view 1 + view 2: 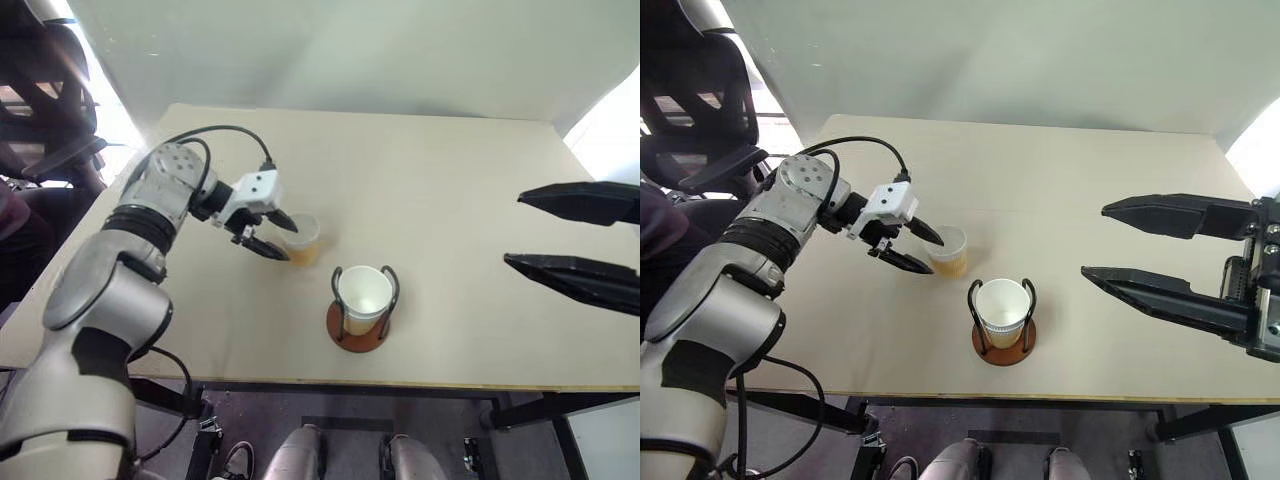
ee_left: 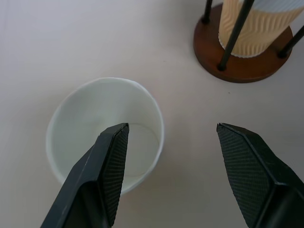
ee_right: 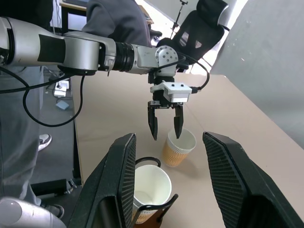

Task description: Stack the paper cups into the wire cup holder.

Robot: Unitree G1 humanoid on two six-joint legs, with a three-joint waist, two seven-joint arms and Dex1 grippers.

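Plainly unmarked paper cup (image 1: 303, 239) stands under left claw (image 1: 272, 234).

Legible markings: none.
No text, label, brand, number or sign can be read on any cup, the holder, the worktop or the arms.

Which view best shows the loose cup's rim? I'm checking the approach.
The left wrist view: the loose cup is large at left of it, rim and white inside partly covered by the left-hand one of the open left end effector fingers. Both eye views show it small; the right wrist view shows its side.
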